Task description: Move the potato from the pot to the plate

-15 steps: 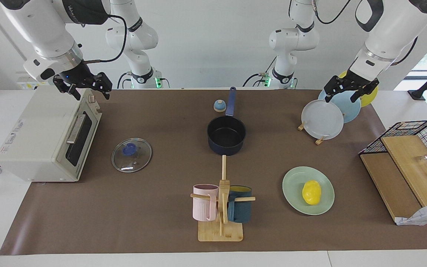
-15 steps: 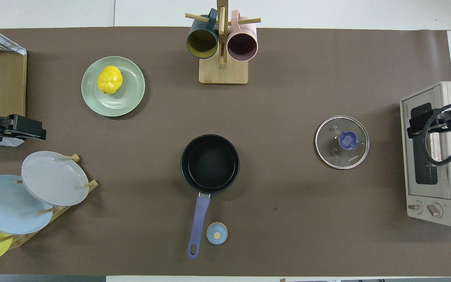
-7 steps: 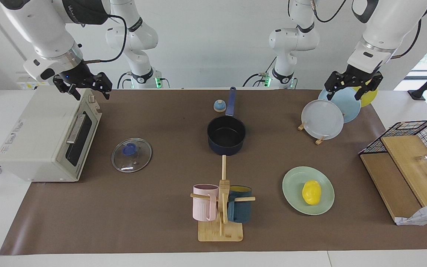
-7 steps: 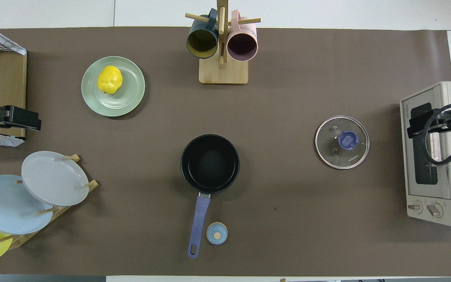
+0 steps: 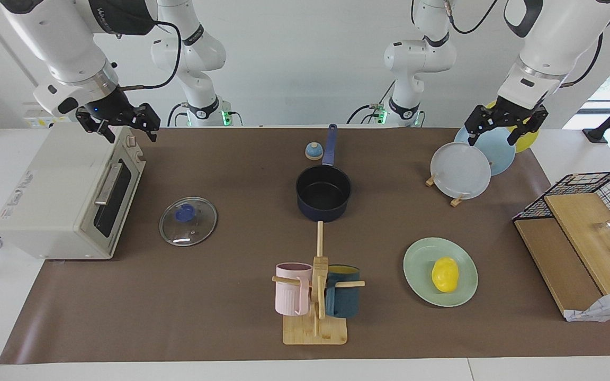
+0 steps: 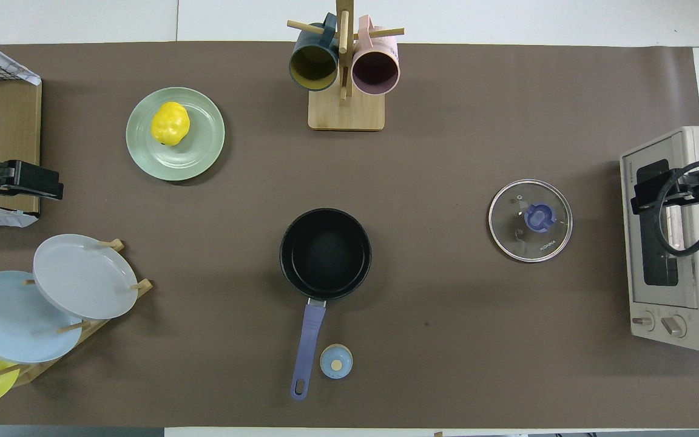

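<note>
Potato [image 5: 445,274] lies on the mint plate [image 5: 421,286], toward the left arm's end and the bench edge away from the robots; pot [image 5: 323,192] mid-bench, empty. Risk: potato is glossy and egg-shaped, so any bump to plate or bench could roll it off the shallow rim. Left hand [image 5: 502,125] hangs over the plate rack [image 5: 456,200], fingers apparently spread, empty. Right hand [image 5: 119,123] waits over the toaster oven [image 5: 66,196], spread wide, empty.

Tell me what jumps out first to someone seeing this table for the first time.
The bright yellow potato sits on the mint-green plate, toward the left arm's end of the table. Mid-table the dark blue pot stands with nothing in it, nearer to the robots than the mug stand. Both open grippers hang raised and carry nothing: the left gripper over the plate rack, the right gripper over the toaster oven.
</note>
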Available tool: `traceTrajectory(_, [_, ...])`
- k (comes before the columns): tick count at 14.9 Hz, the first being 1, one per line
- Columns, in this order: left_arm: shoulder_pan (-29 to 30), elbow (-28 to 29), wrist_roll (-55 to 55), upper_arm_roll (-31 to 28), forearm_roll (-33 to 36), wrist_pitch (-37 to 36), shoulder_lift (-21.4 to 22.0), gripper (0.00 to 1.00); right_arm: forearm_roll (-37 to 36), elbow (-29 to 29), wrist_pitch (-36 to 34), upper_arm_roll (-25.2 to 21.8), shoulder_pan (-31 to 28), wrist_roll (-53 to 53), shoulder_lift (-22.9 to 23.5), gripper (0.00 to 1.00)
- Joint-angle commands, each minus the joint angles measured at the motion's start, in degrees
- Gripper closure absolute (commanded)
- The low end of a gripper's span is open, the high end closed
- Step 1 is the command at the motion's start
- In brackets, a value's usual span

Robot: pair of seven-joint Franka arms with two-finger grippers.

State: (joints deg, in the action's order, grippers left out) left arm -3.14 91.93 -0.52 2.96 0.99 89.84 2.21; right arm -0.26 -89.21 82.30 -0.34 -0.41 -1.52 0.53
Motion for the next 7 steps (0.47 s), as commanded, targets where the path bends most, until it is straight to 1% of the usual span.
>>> traceTrajectory(1, [1.8,-0.4,-0.4,1.7,0.9,-1.3,-0.2,0.0,0.9,-1.8,0.8,0.4,-0.7,0.6,-1.4,0.0])
traceTrajectory(7, [2.4,0.0,0.1,1.7,0.3,-1.0,0.0,0.0,0.9,-1.8,0.8,0.4,-0.7,0.6,-1.4,0.0])
